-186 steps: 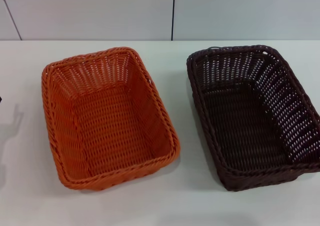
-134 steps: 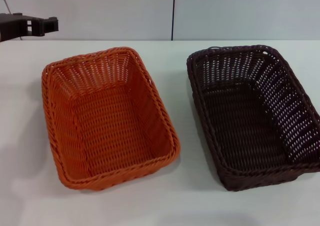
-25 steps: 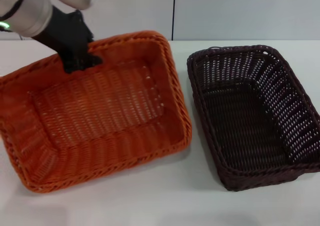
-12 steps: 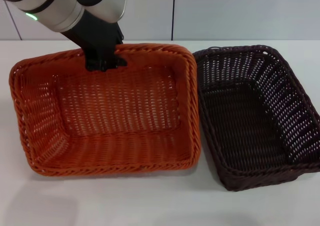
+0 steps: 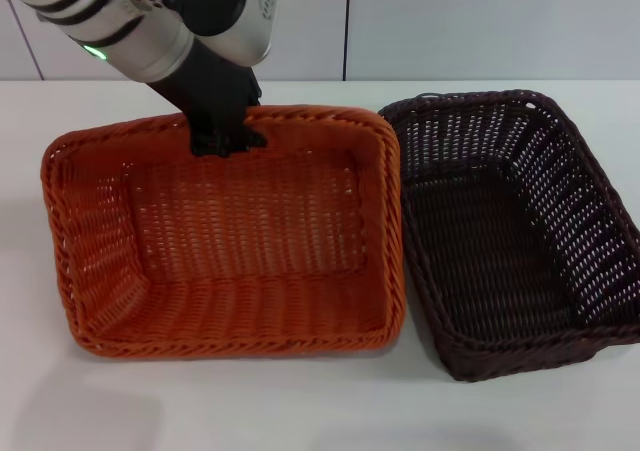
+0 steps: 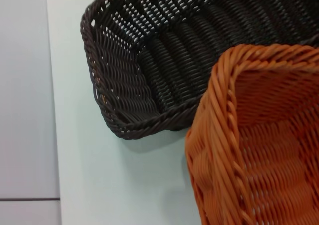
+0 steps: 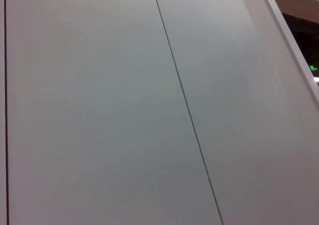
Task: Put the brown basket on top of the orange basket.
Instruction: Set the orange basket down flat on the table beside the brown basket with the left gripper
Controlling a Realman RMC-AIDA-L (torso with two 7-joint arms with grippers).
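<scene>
Left gripper: you've got it clamped on the far rim of the orange basket, arm coming in from upper left.
Orange basket: tilted and lifted off the table, its right rim right up against the brown basket.
Brown basket: sits flat on the table, right side.
Right gripper: you can't see it anywhere, its wrist camera shows just a wall.

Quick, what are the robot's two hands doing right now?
Left gripper: shut on the far rim of the orange basket, lifted beside the brown basket.
Right gripper: not in view.
</scene>
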